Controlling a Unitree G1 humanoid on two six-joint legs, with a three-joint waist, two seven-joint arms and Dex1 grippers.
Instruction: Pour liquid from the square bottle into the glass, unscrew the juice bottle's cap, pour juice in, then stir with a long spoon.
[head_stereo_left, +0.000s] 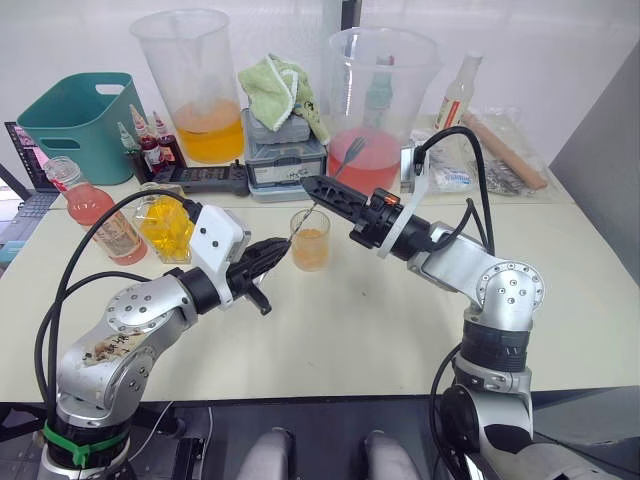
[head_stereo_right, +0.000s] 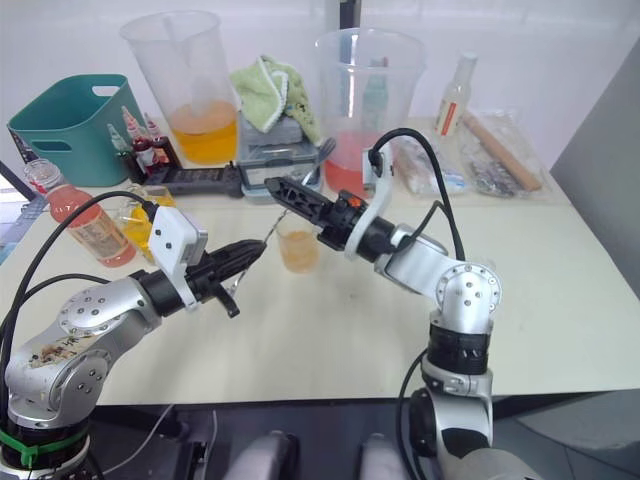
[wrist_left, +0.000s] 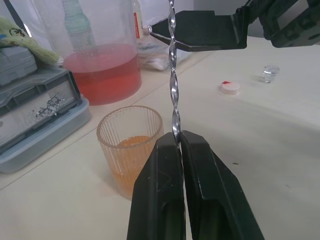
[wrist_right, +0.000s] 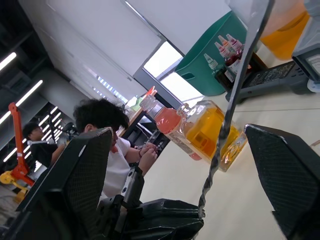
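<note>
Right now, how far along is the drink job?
Both pours look done: the glass holds orange liquid, the cap lies off on the table. In hand: the left gripper is shut on the long spoon, with the right gripper open around its stem. Stirring remains.

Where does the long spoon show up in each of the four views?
Left eye view: long spoon at centre, slanting up from the left tool.
Right eye view: thin stem at centre, beside the glass.
Left wrist view: twisted stem rising from the shut fingers.
Right wrist view: stem running between the right tool's open fingers.
Shared landmark: the left tool pinching the stem.
</note>
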